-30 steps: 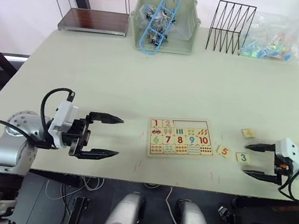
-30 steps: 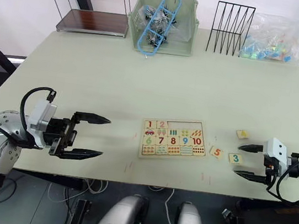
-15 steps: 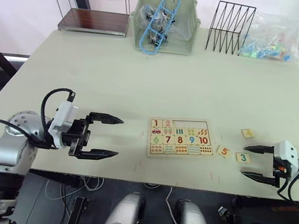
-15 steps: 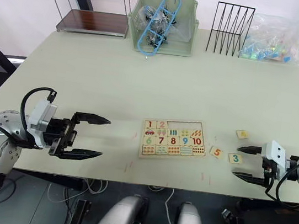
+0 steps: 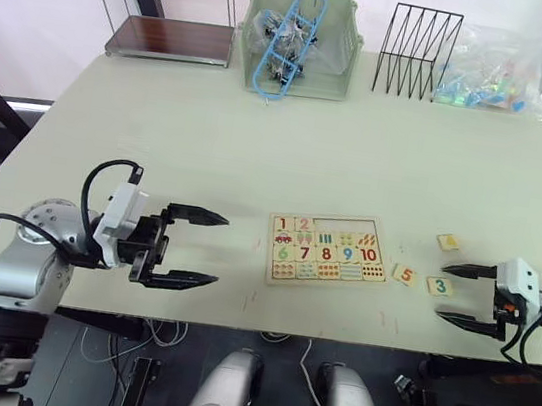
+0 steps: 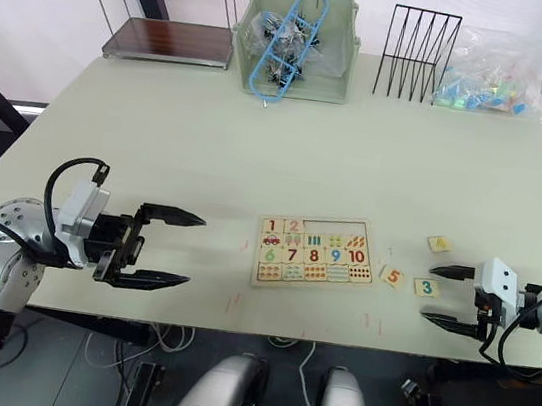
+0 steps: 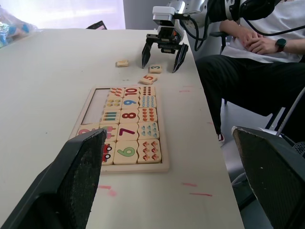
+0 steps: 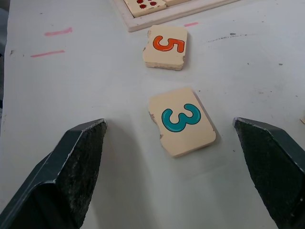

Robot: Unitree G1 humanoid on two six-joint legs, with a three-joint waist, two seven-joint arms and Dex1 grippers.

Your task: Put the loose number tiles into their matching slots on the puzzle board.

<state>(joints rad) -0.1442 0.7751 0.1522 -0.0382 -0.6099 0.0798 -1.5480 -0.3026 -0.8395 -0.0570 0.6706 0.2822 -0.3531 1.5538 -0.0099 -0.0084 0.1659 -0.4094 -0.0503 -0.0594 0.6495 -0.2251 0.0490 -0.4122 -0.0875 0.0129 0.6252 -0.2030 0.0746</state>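
Pale wooden tiles 3, 4, 5 loose on bench, both hands open

Wooden puzzle board lies flat near the front edge of the bench. Tiles 1 and 2 sit at the left end of the board's far row; the rest of that row is bare slots. Digits 6 to 10 and the picture tiles fill the other rows.

Tile 5, orange digit, lies just right of the board, apart from it. Tile 3, teal digit, lies right of the 5, close but not touching. Tile 4 lies farther back on the bench, apart from both.

Right hand sits at the bench's right front, fingers spread wide, empty, tips pointing toward tile 3, not touching it. Left hand is well left of the board, fingers wide apart, empty, pointing at the board.

Back edge: small shelf, green bin, black wire rack, clear bag. Left wrist view catches a seated person beyond the bench.
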